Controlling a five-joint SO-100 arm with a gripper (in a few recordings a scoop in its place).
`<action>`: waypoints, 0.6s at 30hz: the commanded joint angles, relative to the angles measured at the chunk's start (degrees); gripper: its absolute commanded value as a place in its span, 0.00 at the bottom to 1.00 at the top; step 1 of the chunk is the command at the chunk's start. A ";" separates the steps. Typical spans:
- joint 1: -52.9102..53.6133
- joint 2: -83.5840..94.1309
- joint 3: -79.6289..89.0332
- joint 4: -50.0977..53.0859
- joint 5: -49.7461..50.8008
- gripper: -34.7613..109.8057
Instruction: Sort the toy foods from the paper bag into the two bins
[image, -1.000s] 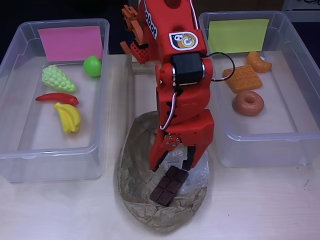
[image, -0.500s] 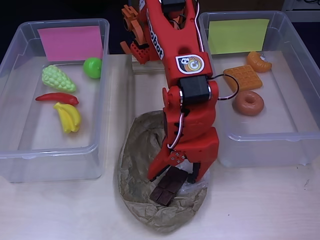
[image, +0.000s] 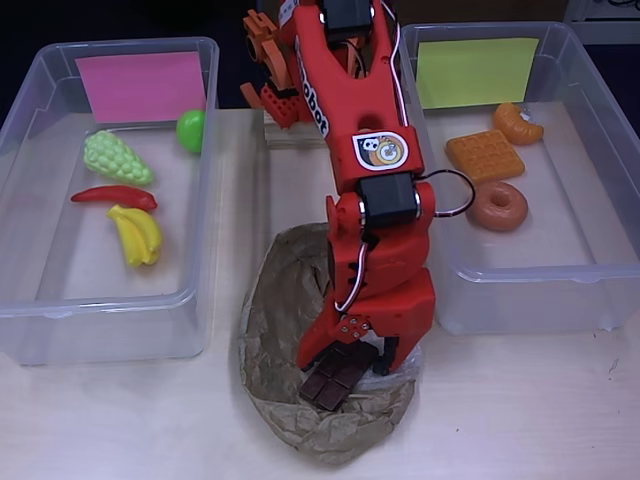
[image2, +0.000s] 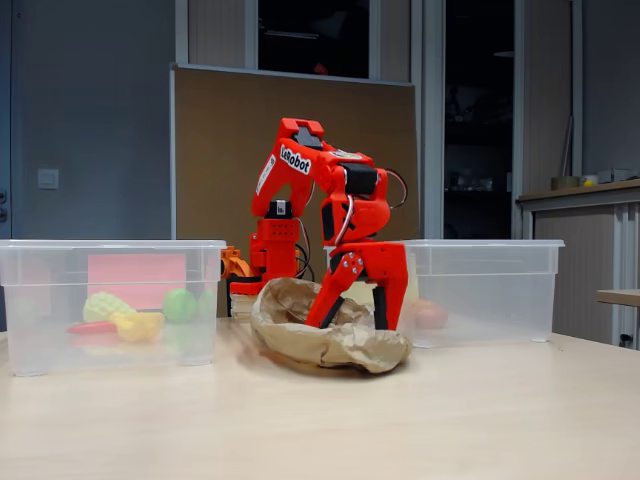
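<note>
The crumpled brown paper bag (image: 280, 320) lies at the table's front centre, with a dark chocolate bar (image: 332, 382) on its clear window. My red gripper (image: 348, 362) is down inside the bag, open, a finger on each side of the bar's upper end. In the fixed view the gripper (image2: 355, 322) dips behind the paper bag (image2: 335, 345) rim. The pink-labelled bin (image: 100, 310) on the left holds green grapes (image: 118, 157), a red chili (image: 113, 195), a yellow banana (image: 137, 234) and a green apple (image: 190, 131). The yellow-green-labelled bin (image: 540, 272) on the right holds a croissant (image: 517, 122), a waffle (image: 485, 155) and a donut (image: 497, 205).
The arm's red base (image: 275, 70) stands at the back between the two bins. Bare wooden table (image: 530, 410) runs along the front on both sides of the bag. In the fixed view the bins (image2: 110, 300) flank the arm closely.
The arm has reached forward and lowered. The gripper has come down from above the chocolate bar and now straddles its upper end. The bar has stayed in place.
</note>
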 joint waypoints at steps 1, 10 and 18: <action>0.44 -0.09 -0.88 0.18 -0.18 0.51; 0.88 -2.29 -1.32 0.26 -0.70 0.47; 1.32 -2.46 -1.85 2.02 0.97 0.26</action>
